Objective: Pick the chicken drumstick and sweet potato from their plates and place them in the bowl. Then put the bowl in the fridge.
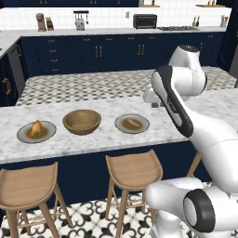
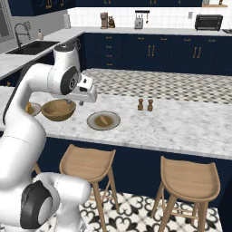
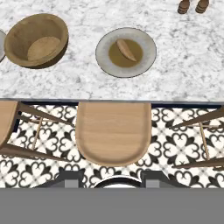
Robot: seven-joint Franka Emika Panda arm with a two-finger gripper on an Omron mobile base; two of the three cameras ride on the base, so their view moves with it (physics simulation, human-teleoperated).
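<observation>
On the marble island counter (image 1: 93, 139) three dishes stood in a row, well apart from one another. At the left end, as seen from behind the arm, sat a grey-green plate (image 1: 36, 132) with the chicken drumstick (image 1: 36, 128) lying on its brownish centre — a golden-orange lump, tapered toward one end. Beside it, in the middle, stood the wooden bowl (image 1: 82, 122), upright, with nothing in it that I could make out. To the right of the bowl lay the second plate (image 1: 132, 123), and on it the sweet potato (image 1: 133, 123), pale tan and low, resting a little off-centre.

Further right along the counter, two small brown shakers (image 2: 145, 104) stood side by side, near each other and clear of the plates.

Above the counter's near edge the white arm (image 1: 179, 100) arched over, its hand up high and pointing down at the second plate and the wooden stool (image 3: 113, 133) below it. The gripper (image 3: 112, 183) hung well above everything, touching nothing — whether its fingers stood apart or together I could not tell, since barely their tips showed at the bottom of the hand's camera.

Three stools were tucked under the counter's overhang on the patterned tile floor (image 1: 97, 218). Navy cabinets (image 1: 93, 53) lined the back wall.
</observation>
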